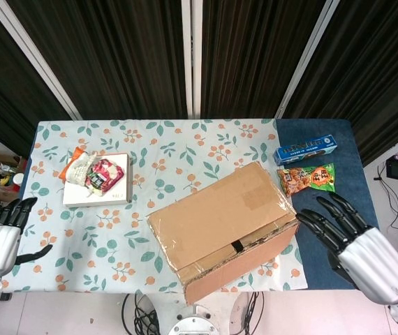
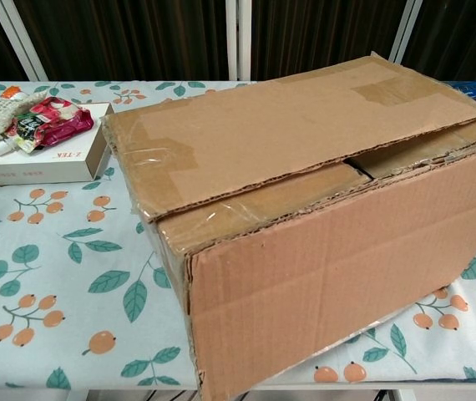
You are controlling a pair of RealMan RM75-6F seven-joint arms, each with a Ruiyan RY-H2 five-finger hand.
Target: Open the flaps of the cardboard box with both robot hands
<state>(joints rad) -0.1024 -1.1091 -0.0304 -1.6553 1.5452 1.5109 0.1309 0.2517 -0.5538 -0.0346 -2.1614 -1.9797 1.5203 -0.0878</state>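
— So, where does the cardboard box (image 1: 221,227) sit?
— Slantwise on the near part of the flowered table (image 1: 185,150); its far top flap (image 2: 296,125) lies flat, and a dark gap shows at the seam.
— And the hands?
— Right hand (image 1: 356,241) hovers just beside the box's right end, fingers spread, empty. Left hand (image 1: 0,234) hangs at the table's left edge, fingers apart, holding nothing.

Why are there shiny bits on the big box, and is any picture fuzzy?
Chest view: the shine is light glaring off clear tape on the cardboard box; everything looks sharp. Head view: also sharp, with tape glinting near the box's left edge, even light, and only a soft shadow under the box on the table.
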